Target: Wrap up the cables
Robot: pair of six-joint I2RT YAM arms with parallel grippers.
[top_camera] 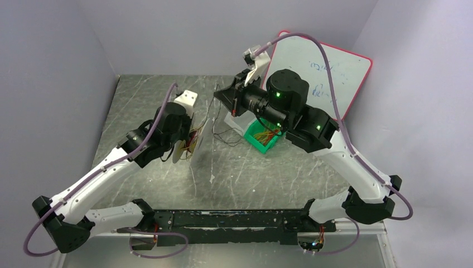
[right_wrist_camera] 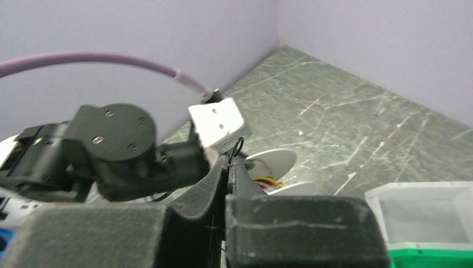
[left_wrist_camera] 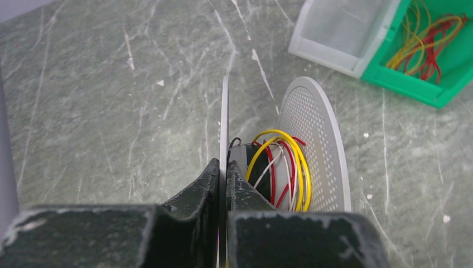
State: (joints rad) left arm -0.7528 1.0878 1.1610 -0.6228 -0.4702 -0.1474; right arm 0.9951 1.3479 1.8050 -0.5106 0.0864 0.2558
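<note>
My left gripper (left_wrist_camera: 225, 167) is shut on the near flange of a white spool (left_wrist_camera: 318, 134), held upright above the table. Yellow, red and white cables (left_wrist_camera: 284, 167) are wound round its hub. In the top view the left gripper (top_camera: 189, 142) and the spool (top_camera: 204, 134) are left of centre. My right gripper (right_wrist_camera: 230, 159) is shut on a thin black cable (right_wrist_camera: 239, 146), just above and behind the spool (right_wrist_camera: 276, 162). In the top view the right gripper (top_camera: 223, 96) is raised, and the black cable (top_camera: 226, 137) trails slack between it and the spool.
A green bin (top_camera: 266, 139) of loose yellow and red cables (left_wrist_camera: 429, 39) stands right of the spool, with a clear white bin (left_wrist_camera: 340, 33) beside it. A red-framed whiteboard (top_camera: 334, 61) leans on the back right wall. Walls close in the left, back and right sides.
</note>
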